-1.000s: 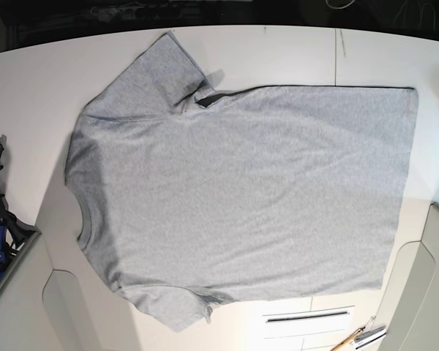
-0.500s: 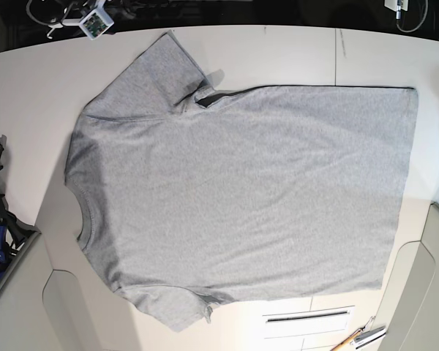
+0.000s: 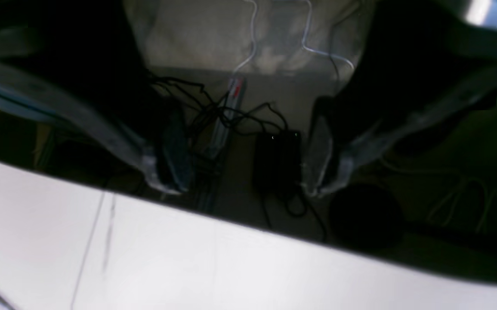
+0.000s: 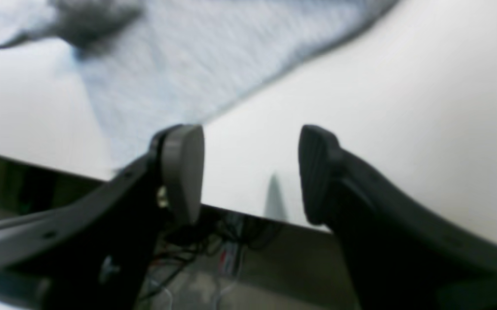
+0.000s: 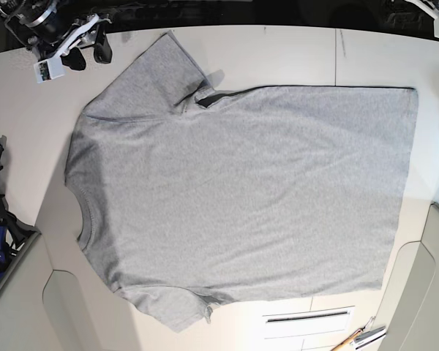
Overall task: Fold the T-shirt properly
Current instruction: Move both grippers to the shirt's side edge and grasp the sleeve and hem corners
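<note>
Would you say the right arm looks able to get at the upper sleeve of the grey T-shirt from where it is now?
Probably yes. The right end effector hangs open just beside the sleeve of the heather-grey cotton T-shirt, with only bare white table between them and nothing lying on the cloth.

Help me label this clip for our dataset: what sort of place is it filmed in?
Probably a robotics lab or test bench, not a home: a plain white table with the T-shirt spread flat, robot grippers at its far edge, and loose cables on the floor beyond.
</note>
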Motion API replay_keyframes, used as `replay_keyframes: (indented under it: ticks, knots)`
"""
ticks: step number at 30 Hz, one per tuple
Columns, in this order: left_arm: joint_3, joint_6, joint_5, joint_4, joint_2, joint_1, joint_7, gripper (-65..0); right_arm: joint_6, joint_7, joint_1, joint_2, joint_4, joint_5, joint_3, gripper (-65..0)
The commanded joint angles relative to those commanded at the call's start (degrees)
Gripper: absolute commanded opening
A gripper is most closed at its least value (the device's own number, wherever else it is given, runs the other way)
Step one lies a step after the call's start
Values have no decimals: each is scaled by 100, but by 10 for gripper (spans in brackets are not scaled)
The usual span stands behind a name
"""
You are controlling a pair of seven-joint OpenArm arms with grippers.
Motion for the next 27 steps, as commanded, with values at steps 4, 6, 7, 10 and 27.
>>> replay_keyframes:
  ticks: [4,6,7,10,27]
  knots:
    - [-136,0,-68,0,-278,-192,-11,-182,160,-35,350,0,-466,140,0,-307]
    - [-264,0,-76,0,-284,-313,-13,-182,291,-70,372,-4,-470,306,-2,-307]
    - [-302,0,-70,0,-295,-374,-7,-182,310,-70,374,-13,-470,321,-4,-307]
    - [-310,0,-72,-13,-393,-531,-11,-182,369,-70,413,-15,-474,321,-63,-307]
    - [72,0,-118,-2210,-1213,-2404,-13,-182,404,-63,468,-573,-509,446,-387,-307]
